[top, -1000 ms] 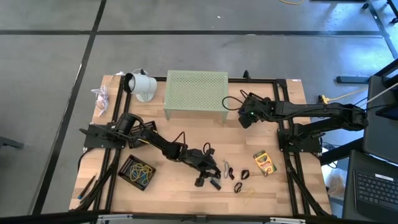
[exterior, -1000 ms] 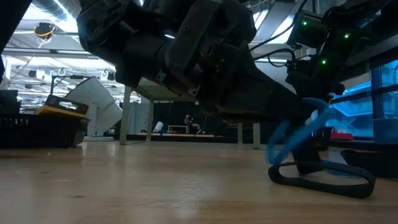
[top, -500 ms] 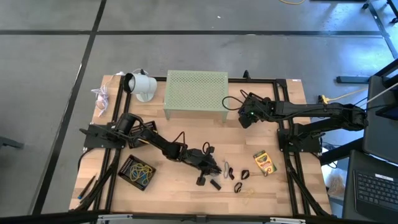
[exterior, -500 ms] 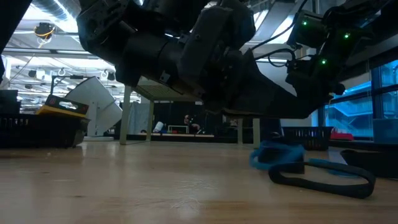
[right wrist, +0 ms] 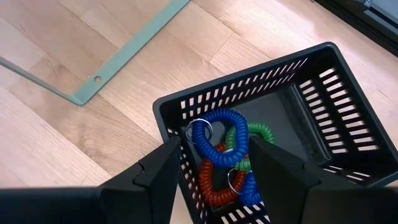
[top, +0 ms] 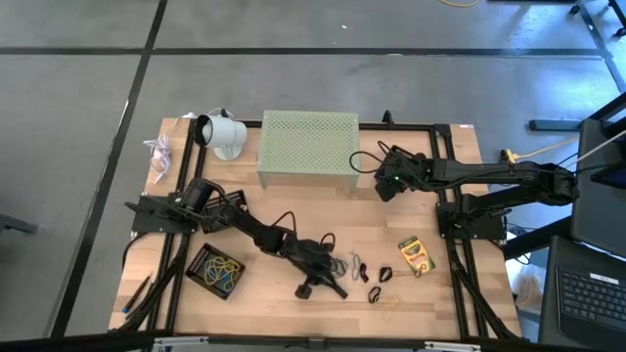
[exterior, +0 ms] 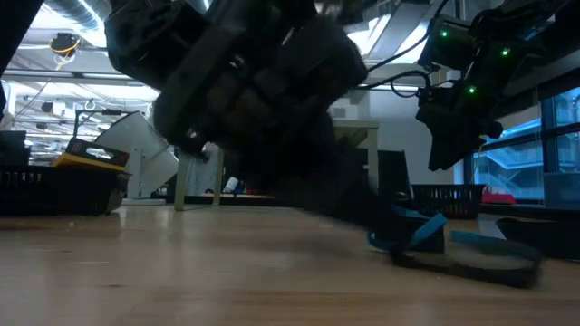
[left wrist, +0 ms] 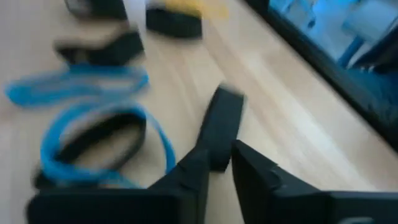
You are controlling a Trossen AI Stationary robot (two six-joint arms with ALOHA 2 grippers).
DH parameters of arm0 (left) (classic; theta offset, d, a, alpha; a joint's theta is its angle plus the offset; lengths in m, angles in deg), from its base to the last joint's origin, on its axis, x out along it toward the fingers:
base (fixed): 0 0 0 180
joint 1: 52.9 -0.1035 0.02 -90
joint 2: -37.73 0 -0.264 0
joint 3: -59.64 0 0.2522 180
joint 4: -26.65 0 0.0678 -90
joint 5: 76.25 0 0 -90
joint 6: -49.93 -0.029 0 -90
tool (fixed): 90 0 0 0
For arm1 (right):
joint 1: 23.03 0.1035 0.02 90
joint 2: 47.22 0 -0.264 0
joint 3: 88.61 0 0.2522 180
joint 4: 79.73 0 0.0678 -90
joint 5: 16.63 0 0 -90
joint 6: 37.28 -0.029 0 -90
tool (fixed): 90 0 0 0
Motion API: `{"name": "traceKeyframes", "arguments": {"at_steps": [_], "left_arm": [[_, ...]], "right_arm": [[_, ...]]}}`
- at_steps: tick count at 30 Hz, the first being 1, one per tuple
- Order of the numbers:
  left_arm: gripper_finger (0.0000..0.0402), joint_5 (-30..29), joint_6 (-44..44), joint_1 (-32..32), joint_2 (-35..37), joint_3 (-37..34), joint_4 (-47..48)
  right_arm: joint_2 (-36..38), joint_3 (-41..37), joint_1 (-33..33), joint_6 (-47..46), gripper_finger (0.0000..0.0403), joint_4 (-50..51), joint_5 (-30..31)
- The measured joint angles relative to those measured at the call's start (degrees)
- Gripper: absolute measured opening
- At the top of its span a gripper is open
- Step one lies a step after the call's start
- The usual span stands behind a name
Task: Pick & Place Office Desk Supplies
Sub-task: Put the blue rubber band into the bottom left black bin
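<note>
1. Swinging back toward the table's front edge since a second ago, the left gripper (top: pixel 320 285) now sits lower among the loose supplies; its fingers look nearly closed just above a flat black block (left wrist: pixel 221 126).
2. Thin blue rubber-band loops (left wrist: pixel 93 118) lie just beside it.
3. The right gripper (right wrist: pixel 211 165) hovers open over a black slotted plastic basket (right wrist: pixel 323 106).
4. Risk: the thin block may slip from so narrow a grip.
5. The Crayola logo on the crayon box is legible.

Dark jointed arms, green lights

Left gripper (top: pixel 330 286) low over table front, fingers nearly closed. Right gripper (top: pixel 383 185) raised, fingers parted.
</note>
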State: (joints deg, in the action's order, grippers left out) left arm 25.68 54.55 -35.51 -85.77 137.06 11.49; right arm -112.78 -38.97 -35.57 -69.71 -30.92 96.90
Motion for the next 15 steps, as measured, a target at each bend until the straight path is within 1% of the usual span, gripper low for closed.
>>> {"name": "traceKeyframes", "arguments": {"at_steps": [4, 7, 9, 15], "left_arm": [[0.0104, -0.31, -0.02, -0.32, 0.00, -0.04, -0.47], [0.0125, -1.76, -1.48, -0.39, 0.00, -0.04, -0.88], [0.0133, -3.30, -2.45, -0.35, -0.01, -0.04, -0.85], [0.0139, -3.49, -2.87, -0.88, 0.00, -0.04, -0.01]], "right_arm": [[0.00, 0.00, 0.00, -0.13, 0.0191, -0.39, 0.00], [0.00, 0.00, 0.00, -0.13, 0.0191, -1.66, 0.00], [0.00, 0.00, 0.02, -0.11, 0.0191, -2.47, -0.02], [0.02, 0.00, 0.01, 0.26, 0.0191, -2.93, -0.03]]}}
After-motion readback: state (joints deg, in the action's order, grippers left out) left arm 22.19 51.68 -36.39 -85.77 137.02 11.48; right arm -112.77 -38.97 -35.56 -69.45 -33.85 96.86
